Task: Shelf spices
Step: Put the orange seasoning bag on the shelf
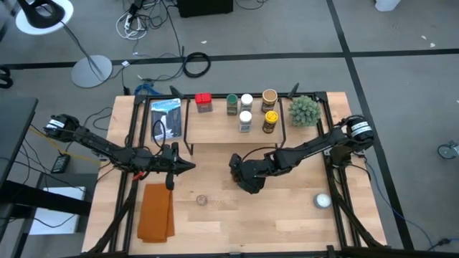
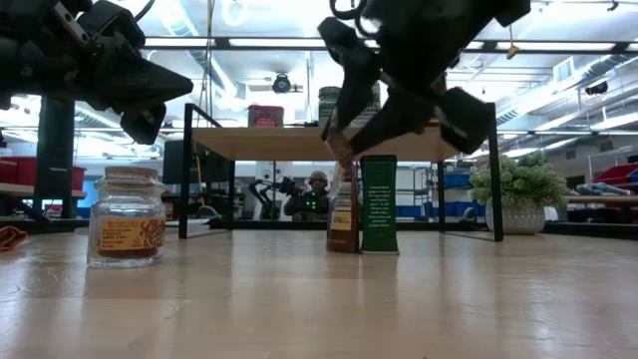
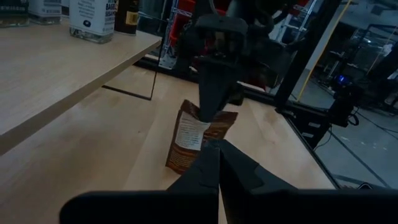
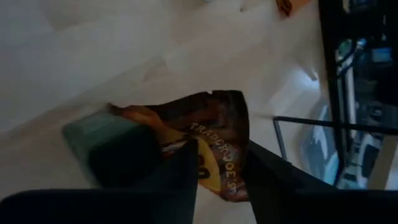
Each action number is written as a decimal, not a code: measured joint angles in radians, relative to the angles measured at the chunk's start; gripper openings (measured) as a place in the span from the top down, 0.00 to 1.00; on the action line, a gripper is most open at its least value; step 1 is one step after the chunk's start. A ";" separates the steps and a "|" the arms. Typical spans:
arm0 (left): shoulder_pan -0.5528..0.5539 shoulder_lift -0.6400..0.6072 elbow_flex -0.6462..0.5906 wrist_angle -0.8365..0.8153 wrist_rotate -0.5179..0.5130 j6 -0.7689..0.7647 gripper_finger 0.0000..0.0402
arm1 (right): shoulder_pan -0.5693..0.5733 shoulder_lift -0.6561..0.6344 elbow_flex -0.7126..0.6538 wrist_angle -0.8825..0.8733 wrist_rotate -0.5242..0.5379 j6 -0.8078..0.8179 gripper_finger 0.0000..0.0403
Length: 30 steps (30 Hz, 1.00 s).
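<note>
Your right gripper point(image 4: 217, 171) had its fingers narrowed around the brown spice pouch point(image 3: 193, 137) beside a green box point(image 2: 378, 202), the shelf point(image 1: 215, 135) beyond already carried six spices — while the jar point(image 2: 126, 216) remained unshelved near your closed left gripper point(image 1: 188, 165).

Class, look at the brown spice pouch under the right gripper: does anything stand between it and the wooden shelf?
Nothing visible does. The right gripper is closing on the brown spice pouch, beside a green box. The light-wood shelf lies just behind, its near edge bare.
</note>
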 joint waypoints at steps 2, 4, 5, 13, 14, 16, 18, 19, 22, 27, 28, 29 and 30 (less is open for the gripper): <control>0.000 0.001 0.000 0.000 0.000 0.000 0.99 | 0.005 0.012 0.000 0.020 0.049 0.000 0.76; 0.000 0.001 0.000 0.000 0.000 0.000 0.99 | 0.011 0.014 0.000 0.030 0.099 -0.001 0.81; 0.000 0.001 0.000 0.000 0.000 0.000 0.99 | 0.013 0.013 0.000 0.040 0.116 0.000 0.84; 0.000 0.000 0.000 -0.001 0.000 0.000 0.99 | 0.018 -0.028 -0.001 0.171 0.132 0.040 0.98; 0.000 0.000 0.000 0.001 0.000 0.000 0.99 | 0.018 -0.031 0.006 0.180 0.136 0.061 0.99; 0.000 0.000 0.000 0.000 0.000 0.000 0.99 | 0.017 -0.031 0.050 0.175 0.159 0.098 0.99; 0.000 0.000 0.000 0.000 0.000 0.000 0.99 | 0.017 -0.032 0.110 0.141 0.203 0.107 0.99; 0.000 0.000 0.000 0.000 0.000 0.000 0.99 | 0.015 -0.032 0.143 0.122 0.218 0.108 0.99; 0.000 0.000 0.000 0.000 0.000 0.000 0.99 | 0.003 -0.032 0.253 0.051 0.255 0.161 1.00; 0.000 0.000 0.000 0.000 0.000 0.000 0.99 | -0.055 -0.019 0.471 -0.140 0.278 0.354 1.00; 0.000 0.000 0.000 0.000 0.000 0.000 0.99 | -0.071 -0.010 0.504 -0.178 0.281 0.395 1.00; 0.000 0.000 0.000 0.001 0.000 0.000 0.99 | -0.088 0.006 0.540 -0.199 0.286 0.423 1.00; 0.000 0.000 0.000 -0.003 0.000 0.000 0.99 | -0.103 0.015 0.576 -0.218 0.295 0.446 1.00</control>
